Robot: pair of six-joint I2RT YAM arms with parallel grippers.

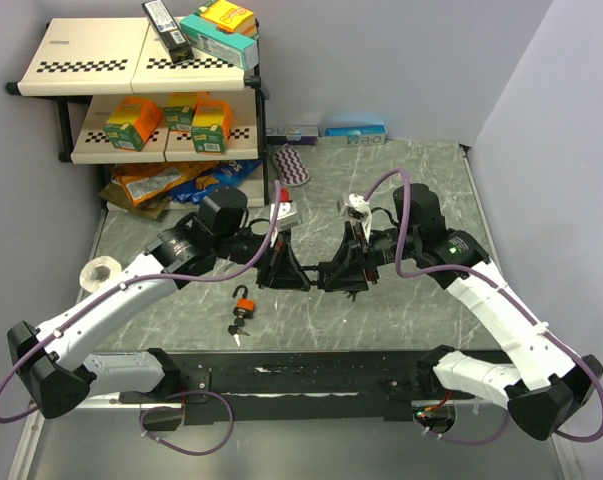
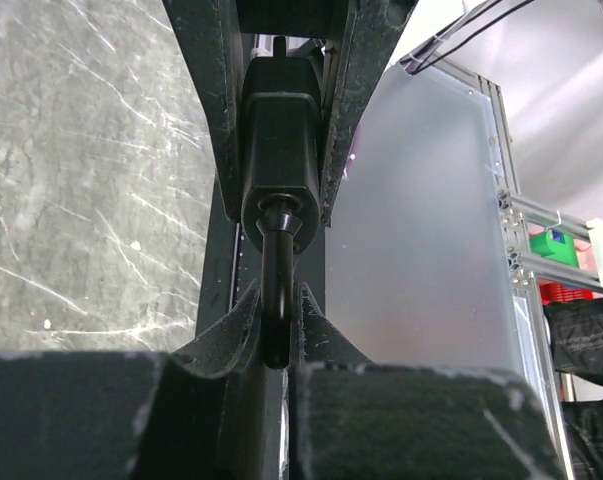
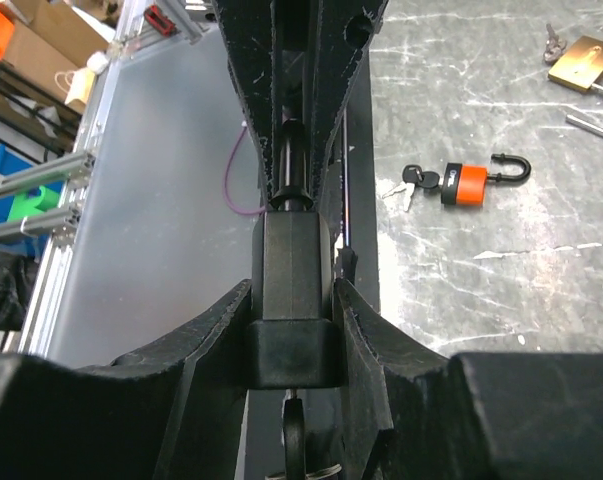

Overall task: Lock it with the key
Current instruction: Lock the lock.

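The left end effector is pinching the shackle of the black padlock, which is hanging above the table. The right end effector is clamping that padlock's body from the opposite end. The orange padlock, its shackle open and keys at its base, is lying on the table near the black padlock, on the arm-base side.
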